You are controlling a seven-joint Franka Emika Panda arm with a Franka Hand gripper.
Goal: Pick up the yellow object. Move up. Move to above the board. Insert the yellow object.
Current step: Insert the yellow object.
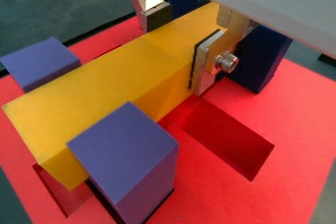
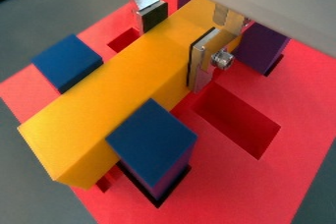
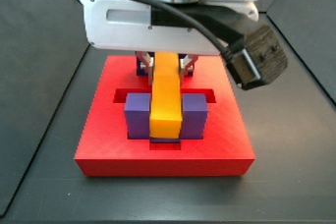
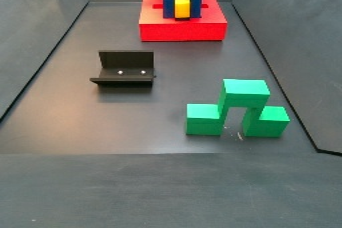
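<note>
Yellow bar [image 3: 165, 100] lies over the red board [image 3: 105, 147], down between a pair of purple posts [image 3: 137, 116]; largest nearby are the green blocks [image 4: 242, 109], then the fixture [image 4: 124, 69]. The gripper [image 1: 182, 41] clamps the bar's middle.
</note>
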